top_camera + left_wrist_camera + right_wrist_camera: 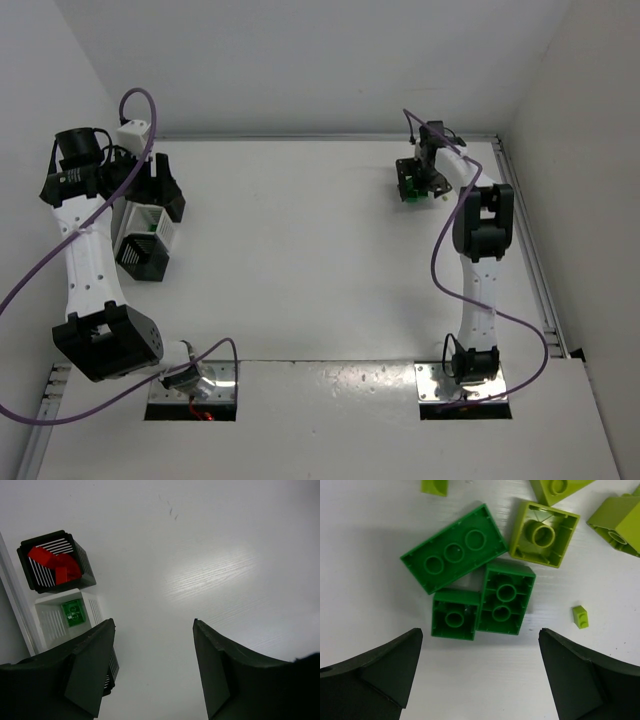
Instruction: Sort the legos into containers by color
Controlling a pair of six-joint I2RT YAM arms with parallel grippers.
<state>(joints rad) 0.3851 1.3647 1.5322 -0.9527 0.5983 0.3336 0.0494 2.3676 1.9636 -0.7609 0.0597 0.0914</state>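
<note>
My right gripper [480, 632] is open and empty, hovering just above a cluster of dark green legos: a long one [454, 548], a two-hole one [505, 599] and a square one [454, 615], all underside up. Yellow-green legos lie beyond, one square [544, 533] and a tiny one [580, 616]. In the top view that pile [410, 190] sits at the far right under the right gripper [425, 180]. My left gripper [152, 625] is open and empty beside the containers: a black bin [55, 560] with red legos [55, 564], a white bin [67, 617] with a dark green lego [73, 613], and another black bin [112, 667], mostly hidden.
The bins stand at the far left by the wall in the top view, the white one [150, 222] and a black one [140, 256] showing. A raised rail [530, 250] runs along the table's right edge. More yellow-green pieces [615, 517] lie at the right wrist view's upper edge.
</note>
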